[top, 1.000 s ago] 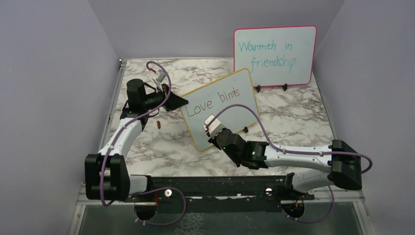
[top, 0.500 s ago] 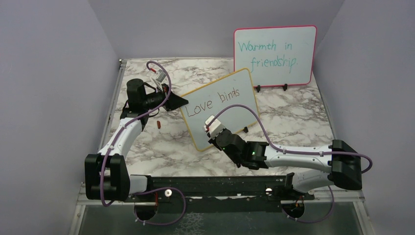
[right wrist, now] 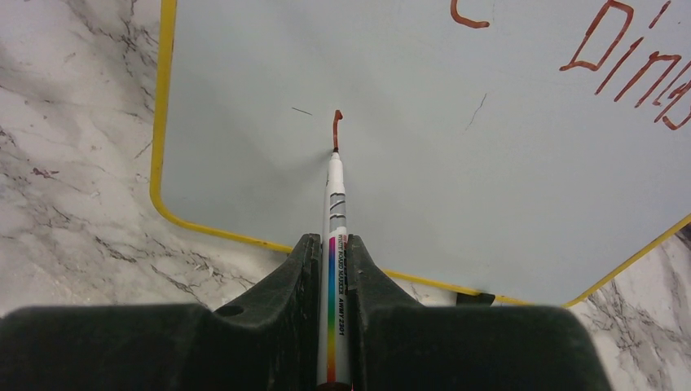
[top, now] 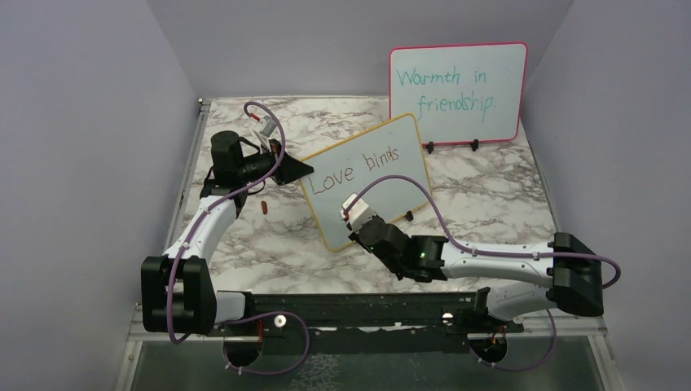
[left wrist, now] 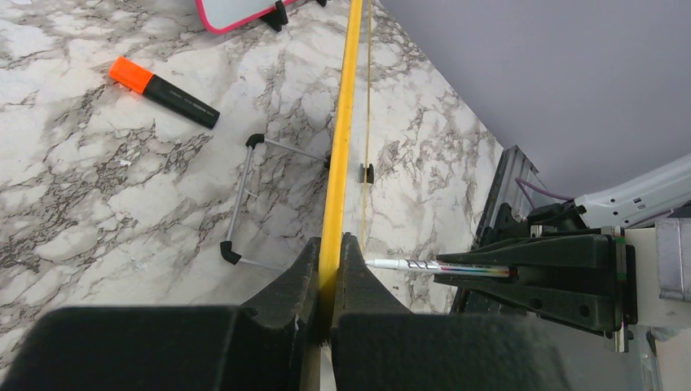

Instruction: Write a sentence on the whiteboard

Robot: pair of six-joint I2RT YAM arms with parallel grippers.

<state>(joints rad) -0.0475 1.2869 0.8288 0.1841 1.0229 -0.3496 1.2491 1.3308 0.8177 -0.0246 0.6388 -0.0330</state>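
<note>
The right gripper (right wrist: 333,244) is clamped almost shut on a marker (right wrist: 335,204); the marker's long axis runs straight ahead from the fingers, and its tip touches the whiteboard (right wrist: 456,163) low on the left side, at the foot of a short stroke (right wrist: 336,126). Blank surface for a second line lies to the right of the tip, below the sentence (top: 356,169), which so far reads "Love binds". The left gripper (left wrist: 329,252) is pinched fully closed on the board's yellow left edge, steadying it. The board stands tilted near the middle of the table (top: 489,195), toward the left edge, in front of the pink-framed board (top: 456,85) by the far right corner. The right arm is the one at the writing face.
</note>
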